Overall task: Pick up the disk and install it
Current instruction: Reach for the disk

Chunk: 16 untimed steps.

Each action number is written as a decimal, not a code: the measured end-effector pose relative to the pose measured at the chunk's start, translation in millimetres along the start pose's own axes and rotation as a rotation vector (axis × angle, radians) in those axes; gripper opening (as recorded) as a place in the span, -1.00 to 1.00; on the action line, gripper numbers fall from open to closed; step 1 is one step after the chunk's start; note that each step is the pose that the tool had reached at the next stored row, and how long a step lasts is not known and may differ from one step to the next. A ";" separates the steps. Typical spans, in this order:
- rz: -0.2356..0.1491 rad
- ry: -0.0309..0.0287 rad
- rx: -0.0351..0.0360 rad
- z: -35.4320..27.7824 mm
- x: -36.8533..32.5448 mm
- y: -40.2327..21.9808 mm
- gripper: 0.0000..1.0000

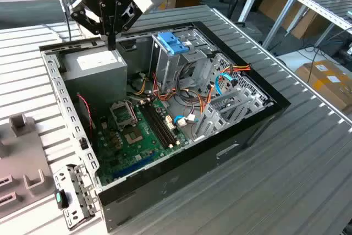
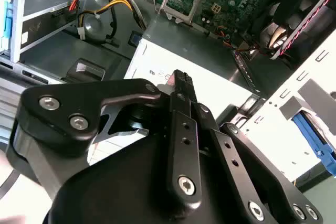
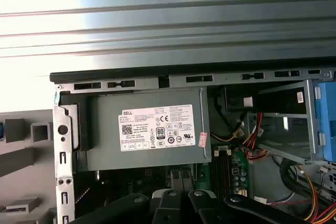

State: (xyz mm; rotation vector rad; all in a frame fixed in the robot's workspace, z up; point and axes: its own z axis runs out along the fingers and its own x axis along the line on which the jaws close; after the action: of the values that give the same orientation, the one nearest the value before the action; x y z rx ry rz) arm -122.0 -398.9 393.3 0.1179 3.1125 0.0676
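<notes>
Hanging just above the grey power-supply box (image 1: 99, 69), the gripper (image 1: 111, 44) is closed tight, holding nothing.

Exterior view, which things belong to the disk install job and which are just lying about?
Job: gripper, above the power supply; drive cage; open computer case.
Lying about: cardboard box; grey fixtures on the exterior view's left.

The hand (image 1: 111, 41) is black. The power-supply box (image 1: 99, 75) is grey with a white sticker (image 1: 98, 60). The motherboard (image 1: 135, 136) is green, the latch (image 1: 173, 42) blue, the cables (image 1: 242, 69) seemingly orange and red. The bench (image 1: 308, 169) is grey, ribbed in stripes.
</notes>
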 end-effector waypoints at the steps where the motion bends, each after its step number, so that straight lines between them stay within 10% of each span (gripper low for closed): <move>1: 0.000 0.0000 0.0000 0.0 0.0 0.0 -0.79; 16: 0.000 -0.0001 0.0000 -0.2 6.0 -0.4 -0.79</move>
State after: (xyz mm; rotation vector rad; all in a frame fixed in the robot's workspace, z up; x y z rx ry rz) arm -128.0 -398.9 393.3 0.1179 3.1125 0.0676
